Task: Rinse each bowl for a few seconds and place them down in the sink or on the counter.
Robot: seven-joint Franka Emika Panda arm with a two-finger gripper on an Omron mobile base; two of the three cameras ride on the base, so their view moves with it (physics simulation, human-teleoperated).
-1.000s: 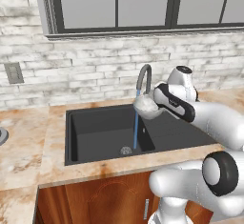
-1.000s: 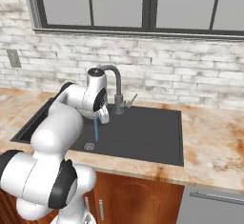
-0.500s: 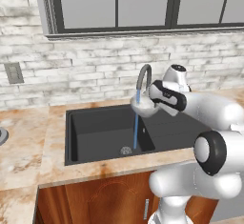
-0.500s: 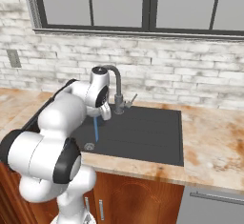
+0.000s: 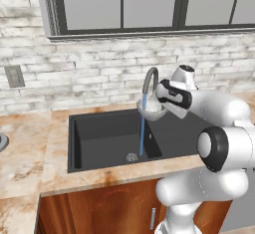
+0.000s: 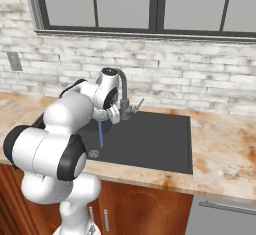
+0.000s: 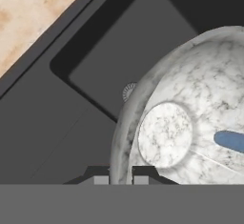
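Marbled beige-orange stone counter runs along the left, w/ a matte black rectangular sink set into it; round drain sits near the basin's front edge. Thin blue water stream drops from the grey gooseneck tap at the sink's back edge. Directly under the spout, above the basin, a small pale marbled-grey bowl catches the water. Dark two-finger gripper is clamped tight on the bowl's rim, jaws nearly closed, approaching from the right.

marbled beige-orange counter holds the black sink.
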